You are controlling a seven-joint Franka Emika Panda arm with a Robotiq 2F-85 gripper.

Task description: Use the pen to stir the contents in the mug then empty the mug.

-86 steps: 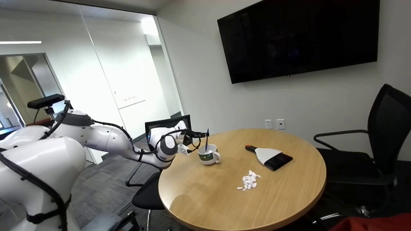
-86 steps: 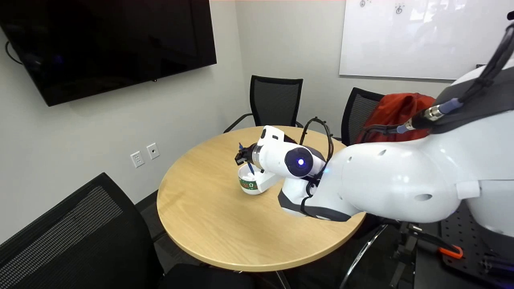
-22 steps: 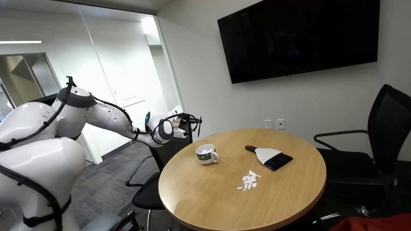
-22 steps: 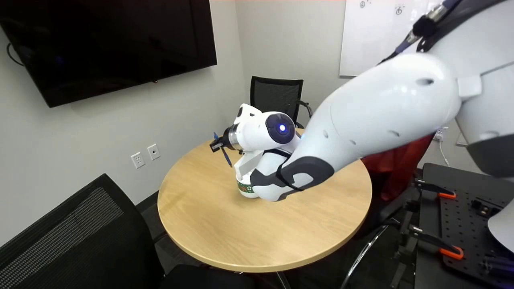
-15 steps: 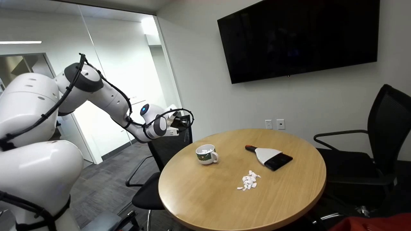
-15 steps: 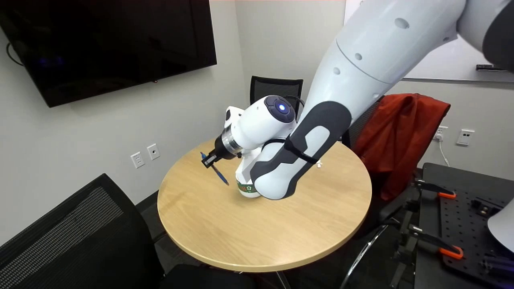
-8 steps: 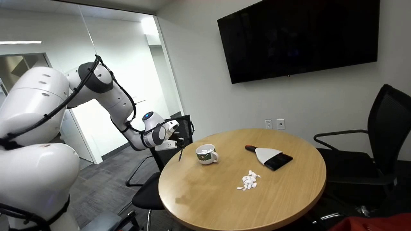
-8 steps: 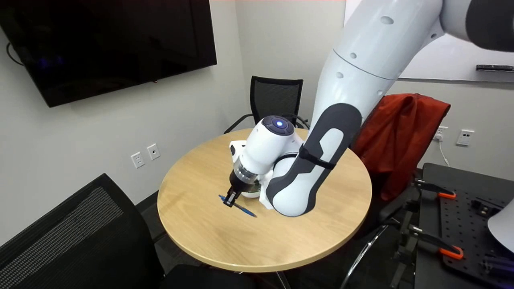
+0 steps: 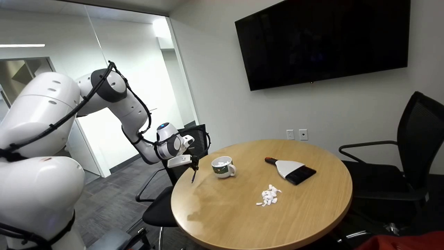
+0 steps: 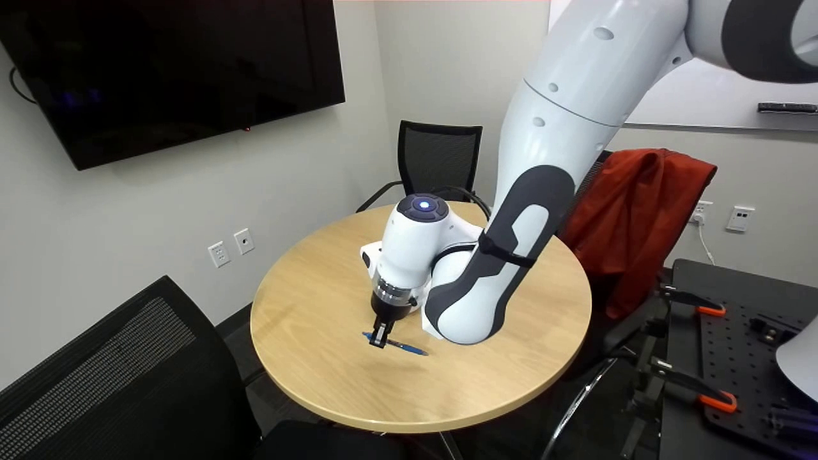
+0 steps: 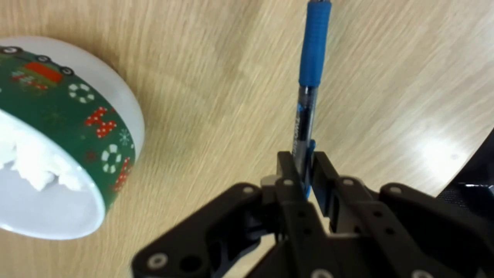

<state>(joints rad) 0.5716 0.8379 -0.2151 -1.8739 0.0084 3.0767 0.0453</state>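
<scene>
Blue ballpoint pen (image 11: 314, 46) is pinched between your fingers (image 11: 325, 173), which press together on its barrel by the clip. The wrist view shows you a clear barrel with small lettering, then a ribbed blue grip running to the top edge, where the tip is cut off. In an exterior view you see the short end poking out on one side of the fingers and the longer part reaching out on the opposite side, over the round table (image 10: 332, 390). You cannot tell whether the tip touches the table.

Near the pen, yet apart from it, your white mug (image 9: 222, 170) stands upright, its handle on the side away from your fingers. A green band with red bows and white wreaths goes around it, and white pieces (image 11: 34, 160) lie inside. Elsewhere on the table you have a loose heap of white scraps (image 9: 269, 195); past that, nearer the wall-mounted TV (image 9: 326, 41), a hand brush (image 9: 291, 170) lies flat with its orange-ended handle pointing toward the mug's side of the table.

Seen from an exterior view, your arm (image 10: 549, 128) comes between the camera and the mug. Black mesh chairs (image 9: 419, 139) stand around the table, and a red jacket (image 10: 639, 223) hangs over one of them.
</scene>
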